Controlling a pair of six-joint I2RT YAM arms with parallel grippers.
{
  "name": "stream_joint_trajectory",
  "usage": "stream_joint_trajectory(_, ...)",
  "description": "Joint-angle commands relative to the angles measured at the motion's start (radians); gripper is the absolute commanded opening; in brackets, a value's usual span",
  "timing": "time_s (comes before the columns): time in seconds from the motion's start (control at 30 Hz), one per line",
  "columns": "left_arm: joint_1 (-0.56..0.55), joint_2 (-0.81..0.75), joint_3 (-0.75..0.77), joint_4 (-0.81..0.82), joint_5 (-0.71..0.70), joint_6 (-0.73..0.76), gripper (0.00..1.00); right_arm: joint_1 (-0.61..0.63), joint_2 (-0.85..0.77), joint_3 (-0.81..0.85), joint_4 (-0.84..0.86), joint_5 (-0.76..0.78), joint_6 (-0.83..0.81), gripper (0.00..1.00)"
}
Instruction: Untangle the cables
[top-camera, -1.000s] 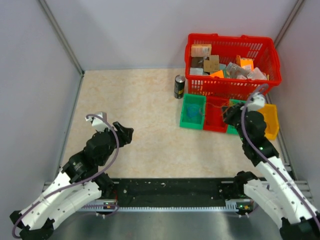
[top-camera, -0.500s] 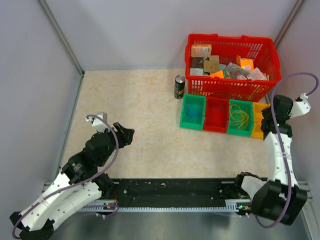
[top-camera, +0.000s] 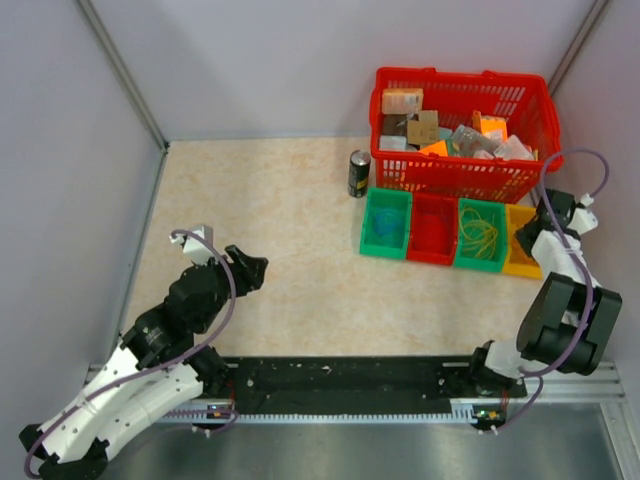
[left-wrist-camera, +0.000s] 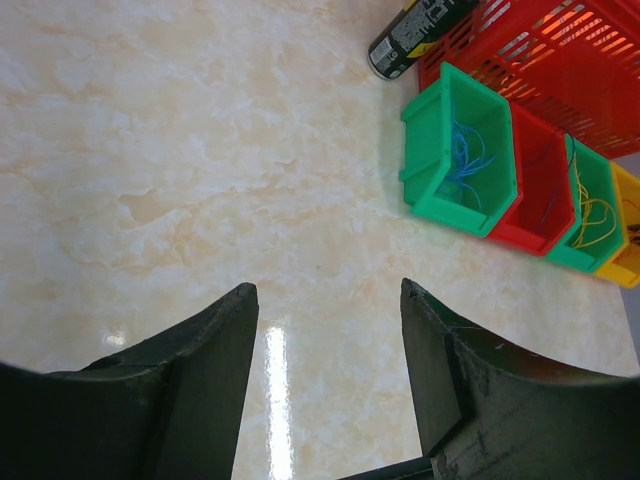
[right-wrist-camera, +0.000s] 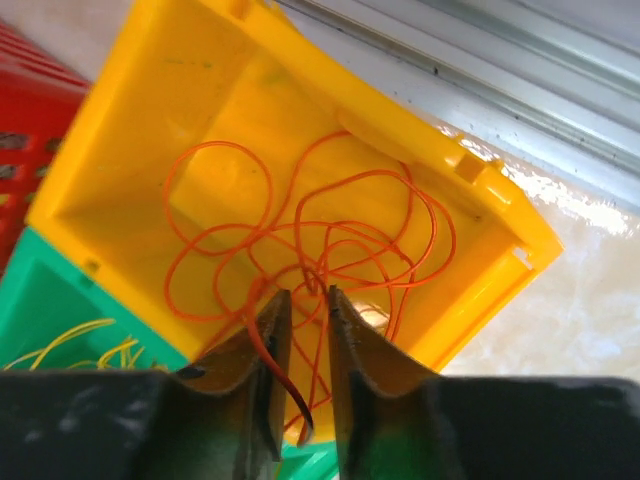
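The cables lie sorted in four small bins. A blue cable (left-wrist-camera: 462, 160) is in a green bin (top-camera: 386, 222), a red cable (left-wrist-camera: 548, 190) in a red bin (top-camera: 432, 228), and a yellow cable (top-camera: 480, 232) in a second green bin. An orange cable (right-wrist-camera: 330, 235) lies looped in the yellow bin (right-wrist-camera: 130, 150). My right gripper (right-wrist-camera: 308, 292) hangs over that yellow bin, jaws slightly apart. Orange strands pass between them and one strand drapes over the left finger. My left gripper (left-wrist-camera: 325, 290) is open and empty above bare table, far left of the bins.
A red basket (top-camera: 460, 130) full of mixed items stands behind the bins. A dark can (top-camera: 358, 173) stands at its left corner. The right wall and metal rail (right-wrist-camera: 480, 70) run close beside the yellow bin.
My right arm swung from above the green and yellow bins out to the right, and now its gripper sits at the yellow bin. The left arm has not moved.
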Motion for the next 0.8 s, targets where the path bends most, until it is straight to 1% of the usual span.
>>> stream_joint_trajectory(0.0,0.0,0.011,0.021,0.035,0.015,0.01,0.63,-0.005,-0.116,0.085,0.027,-0.021,-0.055,0.28)
stream_joint_trajectory(0.03,0.002,0.015,0.021,0.038,0.018,0.009,0.63,-0.005,-0.144,0.09,0.017,-0.032,-0.06,0.34)
stream_joint_trajectory(0.1,0.002,0.028,0.018,0.045,0.027,0.004,0.63,-0.004,-0.198,0.098,0.0,-0.055,-0.068,0.62)
stream_joint_trajectory(0.13,0.002,0.029,0.015,0.048,0.032,0.0,0.63,-0.002,-0.225,0.102,-0.013,-0.055,-0.071,0.77)
stream_joint_trajectory(0.17,0.002,0.032,0.011,0.052,0.035,-0.003,0.63,0.001,-0.245,0.108,-0.028,-0.049,-0.08,0.8)
stream_joint_trajectory(0.3,0.002,0.031,-0.009,0.076,0.046,-0.009,0.63,0.031,-0.346,0.141,-0.118,-0.001,-0.111,0.82)
stream_joint_trajectory(0.4,0.002,0.04,-0.021,0.098,0.06,-0.009,0.66,0.155,-0.417,0.156,-0.149,0.085,-0.193,0.82)
stream_joint_trajectory(0.43,0.002,0.046,-0.021,0.102,0.063,-0.008,0.68,0.238,-0.431,0.154,-0.157,0.111,-0.224,0.82)
stream_joint_trajectory(0.5,0.002,0.058,-0.015,0.102,0.07,-0.002,0.69,0.38,-0.446,0.147,-0.187,0.175,-0.267,0.82)
stream_joint_trajectory(0.57,0.002,0.063,-0.015,0.099,0.073,0.003,0.71,0.529,-0.46,0.119,-0.214,0.191,-0.284,0.82)
stream_joint_trajectory(0.67,0.0,0.06,-0.024,0.101,0.072,0.003,0.72,0.765,-0.475,0.032,-0.249,0.226,-0.246,0.82)
stream_joint_trajectory(0.77,0.002,0.064,-0.026,0.108,0.076,0.003,0.72,1.084,-0.469,-0.043,-0.241,0.287,-0.178,0.83)
